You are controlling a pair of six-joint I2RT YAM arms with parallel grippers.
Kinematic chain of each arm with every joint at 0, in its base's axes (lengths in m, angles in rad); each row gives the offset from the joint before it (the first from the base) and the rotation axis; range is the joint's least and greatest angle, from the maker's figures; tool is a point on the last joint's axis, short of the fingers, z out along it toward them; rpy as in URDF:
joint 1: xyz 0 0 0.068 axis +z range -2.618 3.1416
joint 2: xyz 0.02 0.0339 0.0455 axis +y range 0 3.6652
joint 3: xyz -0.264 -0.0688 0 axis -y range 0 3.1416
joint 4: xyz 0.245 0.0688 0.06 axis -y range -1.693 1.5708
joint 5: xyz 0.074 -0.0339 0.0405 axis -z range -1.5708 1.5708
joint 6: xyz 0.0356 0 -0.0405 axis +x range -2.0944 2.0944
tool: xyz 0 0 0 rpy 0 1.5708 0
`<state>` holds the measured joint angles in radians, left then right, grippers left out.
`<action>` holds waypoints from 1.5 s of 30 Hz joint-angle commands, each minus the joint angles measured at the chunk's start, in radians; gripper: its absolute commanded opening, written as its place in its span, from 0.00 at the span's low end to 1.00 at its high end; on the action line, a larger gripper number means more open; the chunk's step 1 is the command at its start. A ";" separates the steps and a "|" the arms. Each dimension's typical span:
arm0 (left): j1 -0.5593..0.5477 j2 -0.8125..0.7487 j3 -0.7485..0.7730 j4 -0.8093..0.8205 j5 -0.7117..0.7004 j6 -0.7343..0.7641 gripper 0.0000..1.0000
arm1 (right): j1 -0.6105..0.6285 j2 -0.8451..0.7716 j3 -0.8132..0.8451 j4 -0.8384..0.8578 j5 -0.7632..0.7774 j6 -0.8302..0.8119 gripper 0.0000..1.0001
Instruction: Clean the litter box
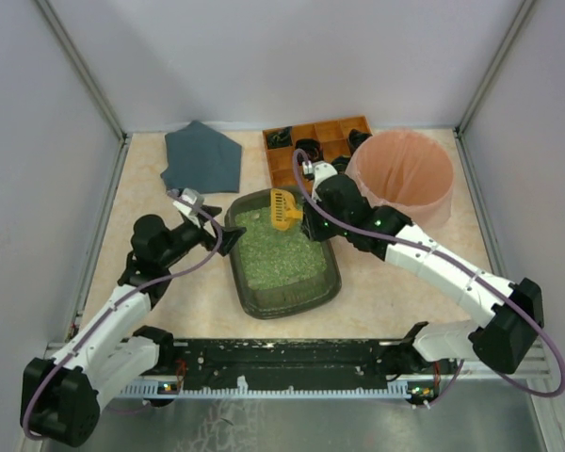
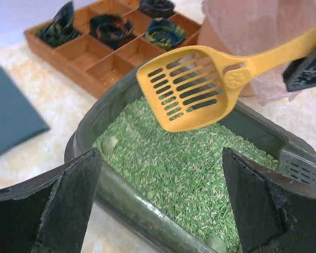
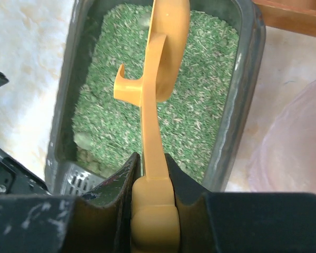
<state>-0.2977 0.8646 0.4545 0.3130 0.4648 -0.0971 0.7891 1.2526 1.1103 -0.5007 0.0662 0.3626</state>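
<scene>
Litter box: we see the dark grey-green tray (image 1: 292,307) in the middle of the table (image 1: 395,282), between the two arms, its long side running away from the bases and its far end just in front of the wooden compartment tray (image 2: 87,52).
Litter: green granules (image 1: 278,254) cover the floor of the box, and we make out a few paler lumps (image 2: 109,143) near the walls.
Right gripper: its claw (image 3: 151,171) is clenched on the handle of the yellow scoop (image 2: 187,87), a finger pressed to each side of the handle.
Scoop: we see its slotted head tilted and hanging over the litter at the far end of the box, and a small hook sticks out from the handle.
Left gripper: its claw (image 2: 160,211) is released, fingers spread wide, at the left rim of the box. It does not touch the rim.
Wooden tray: orange-brown, with dark crumpled items (image 2: 108,25) in several compartments.
Pink bin: we see the round bag-lined bin (image 1: 441,209) to the right of the wooden tray, beside the right arm.
Cloth: a dark blue-grey cloth (image 1: 202,160) lies flat at the far left of the table, apart from the box.
</scene>
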 commanded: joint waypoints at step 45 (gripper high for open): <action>-0.465 0.402 0.227 0.200 -0.010 0.825 0.45 | 0.027 0.013 0.261 -0.258 -0.045 -0.149 0.00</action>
<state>-0.7570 1.2541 0.6540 0.5301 0.4778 0.7010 0.8051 1.3033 1.3113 -0.7967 0.0319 0.2058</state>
